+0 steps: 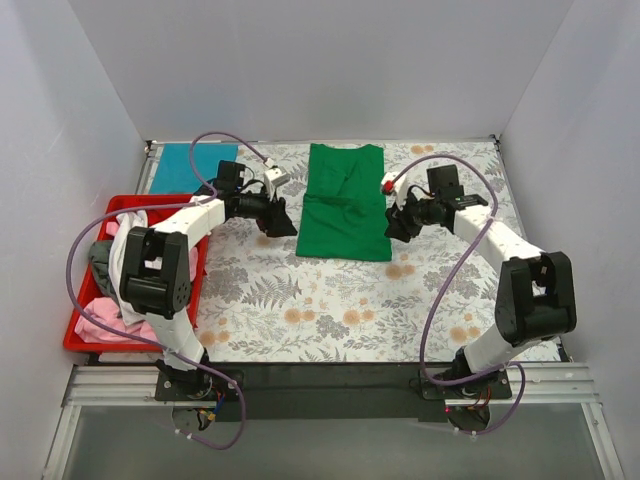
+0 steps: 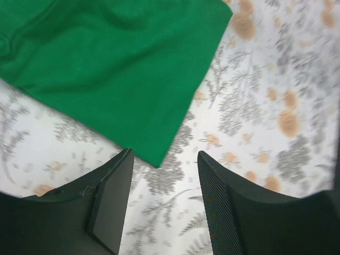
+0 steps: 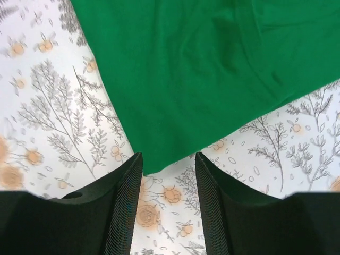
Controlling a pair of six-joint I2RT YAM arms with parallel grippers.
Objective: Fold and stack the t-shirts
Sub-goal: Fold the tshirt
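Note:
A bright green t-shirt [image 1: 346, 200] lies flat and partly folded on the floral table cloth [image 1: 320, 300], mid-back. My left gripper [image 1: 280, 222] is open and empty just left of its near left corner; that corner shows in the left wrist view [image 2: 154, 154] between the jaws' tips. My right gripper [image 1: 398, 226] is open and empty just right of its near right corner, seen in the right wrist view [image 3: 154, 162]. A teal-blue t-shirt [image 1: 185, 167] lies folded at the back left. Pink [image 1: 105, 322], white [image 1: 128, 245] and dark grey [image 1: 100, 262] shirts lie in the red tray [image 1: 75, 335].
The red tray stands along the left edge of the table beside my left arm. White walls [image 1: 320, 70] close in the back and sides. The black rail [image 1: 320, 375] with both arm bases runs along the near edge.

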